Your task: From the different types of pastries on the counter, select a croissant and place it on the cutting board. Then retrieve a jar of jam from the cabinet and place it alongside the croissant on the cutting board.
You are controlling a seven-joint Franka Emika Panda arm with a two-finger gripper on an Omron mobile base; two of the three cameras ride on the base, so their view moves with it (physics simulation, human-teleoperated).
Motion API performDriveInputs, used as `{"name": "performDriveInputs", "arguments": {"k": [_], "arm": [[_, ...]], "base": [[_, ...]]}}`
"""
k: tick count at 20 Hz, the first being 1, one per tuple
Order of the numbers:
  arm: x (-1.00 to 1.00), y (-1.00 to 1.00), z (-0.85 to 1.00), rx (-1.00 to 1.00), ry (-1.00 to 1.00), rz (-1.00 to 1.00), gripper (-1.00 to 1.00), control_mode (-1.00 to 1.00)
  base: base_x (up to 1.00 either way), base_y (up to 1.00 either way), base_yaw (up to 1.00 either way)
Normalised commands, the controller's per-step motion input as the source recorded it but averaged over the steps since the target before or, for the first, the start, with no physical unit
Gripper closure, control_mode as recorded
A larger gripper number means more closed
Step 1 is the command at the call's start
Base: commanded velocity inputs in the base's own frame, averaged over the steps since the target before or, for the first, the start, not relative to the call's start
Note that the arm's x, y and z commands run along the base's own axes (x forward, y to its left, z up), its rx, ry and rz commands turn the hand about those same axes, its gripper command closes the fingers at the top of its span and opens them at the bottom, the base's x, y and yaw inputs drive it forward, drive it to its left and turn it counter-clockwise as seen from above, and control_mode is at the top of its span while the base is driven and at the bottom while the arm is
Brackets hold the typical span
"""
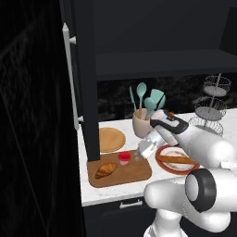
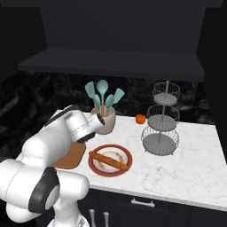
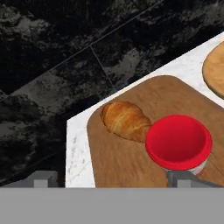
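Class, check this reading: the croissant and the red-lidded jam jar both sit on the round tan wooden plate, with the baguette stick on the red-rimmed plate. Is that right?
Not quite. The croissant and jam jar sit on the rectangular cutting board, as the left base view shows. The baguette stick does lie on the red-rimmed plate.

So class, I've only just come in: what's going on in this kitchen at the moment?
A white robot arm is reaching over the counter, its hand open beside the jar of jam. The jar stands upright on the cutting board, next to the croissant, and nothing is being held. The baguette-like stick lies on a red-rimmed plate nearby. Judging by the layout, both items are on the board as required.
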Motion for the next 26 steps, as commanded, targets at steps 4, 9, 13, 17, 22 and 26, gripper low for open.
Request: {"name": "performDriveInputs", "arguments": {"k": [4, 9, 13, 17, 22, 26], "arm": [[-0.36, -0.49, 0.39, -0.02, 0.24, -0.07, -1.00, -1.00], [-0.34, -0.50, 0.36, 0.00, 0.27, -0.10, -1.00, -1.00], [-0.50, -0.33, 0.65, -0.04, 0.09, -0.06, -1.00, -1.00], [-0.64, -0.12, 0.78, -0.15, 0.00, -0.02, -1.00, -1.00], [-0.77, -0.03, 0.72, -0.17, 0.00, -0.03, -1.00, -1.00], [-0.95, -0.03, 0.61, -0.14, 0.00, -0.08, -1.00, -1.00]], "base": [[0.00, 0.00, 0.00], [0.00, 0.00, 0.00], [0.00, 0.00, 0.00], [0.00, 0.00, 0.00], [0.00, 0.00, 0.00], [0.00, 0.00, 0.00]]}}
